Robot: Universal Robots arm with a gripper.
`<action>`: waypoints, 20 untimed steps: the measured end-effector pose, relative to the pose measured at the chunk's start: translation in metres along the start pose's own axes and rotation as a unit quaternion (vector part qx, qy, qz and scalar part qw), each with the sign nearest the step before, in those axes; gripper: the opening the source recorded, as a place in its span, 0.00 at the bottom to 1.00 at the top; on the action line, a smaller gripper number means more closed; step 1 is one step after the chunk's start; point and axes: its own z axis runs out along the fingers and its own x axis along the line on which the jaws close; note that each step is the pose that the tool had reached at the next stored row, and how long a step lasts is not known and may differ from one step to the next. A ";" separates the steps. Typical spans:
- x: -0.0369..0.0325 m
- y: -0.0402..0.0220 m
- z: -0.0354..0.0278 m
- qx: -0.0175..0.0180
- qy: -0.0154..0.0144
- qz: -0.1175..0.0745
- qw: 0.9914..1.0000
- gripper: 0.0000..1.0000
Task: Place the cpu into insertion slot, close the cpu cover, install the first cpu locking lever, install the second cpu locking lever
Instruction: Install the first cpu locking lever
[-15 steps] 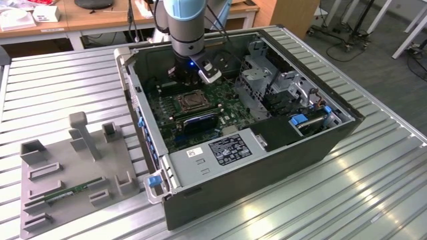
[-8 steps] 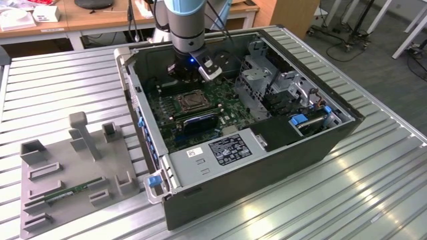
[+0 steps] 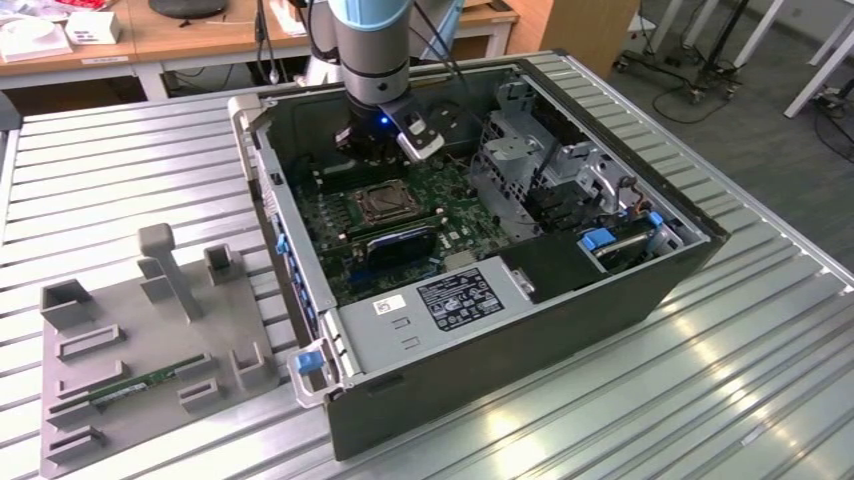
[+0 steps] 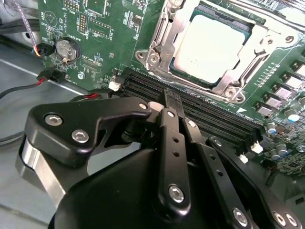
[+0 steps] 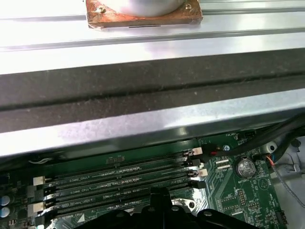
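One end effector (image 4: 174, 102) is seen in the second wrist view with its black fingers drawn together, tip against tip, and nothing held between them. It is poised over the memory slots (image 4: 209, 119), just beside the insertion slot (image 4: 157, 52), and is not touching the socket hardware. In the exterior view the end effector (image 3: 387, 150) is placed inside the open computer case (image 3: 534, 330), which lies on the ribbed metal counter (image 3: 747, 380).

The cpu (image 4: 209, 47) is already seated in the insertion slot, its pale metal top level and square within the socket. The cpu cover (image 4: 259, 50) is laid down around it as a silvery frame, with the chip's top showing through the cut-out centre. Whether either locking lever is latched cannot be told.

The cpu is judged to be light, stiff and smooth-topped, and fragile on its hidden underside; were it handled, it would best be taken by two opposite edges and kept flat. The cover is thin sheet metal, springy rather than soft, and is best pressed on its free edge away from the hinge.

On the exterior view's left, a grey fixture tray (image 3: 134, 370) carrying a memory stick (image 3: 140, 385) is set apart from the case.
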 end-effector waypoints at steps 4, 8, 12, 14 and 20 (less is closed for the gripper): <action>-0.0009 0.0001 0.0002 0.006 0.011 -0.004 1.000 0.11; -0.0014 0.0002 0.0005 0.016 0.026 -0.009 0.999 0.11; -0.0015 0.0001 0.0008 0.035 0.043 -0.016 0.998 0.11; -0.0015 0.0001 0.0009 0.045 0.050 -0.019 0.998 0.11; -0.0016 0.0001 0.0010 0.048 0.052 -0.024 0.997 0.11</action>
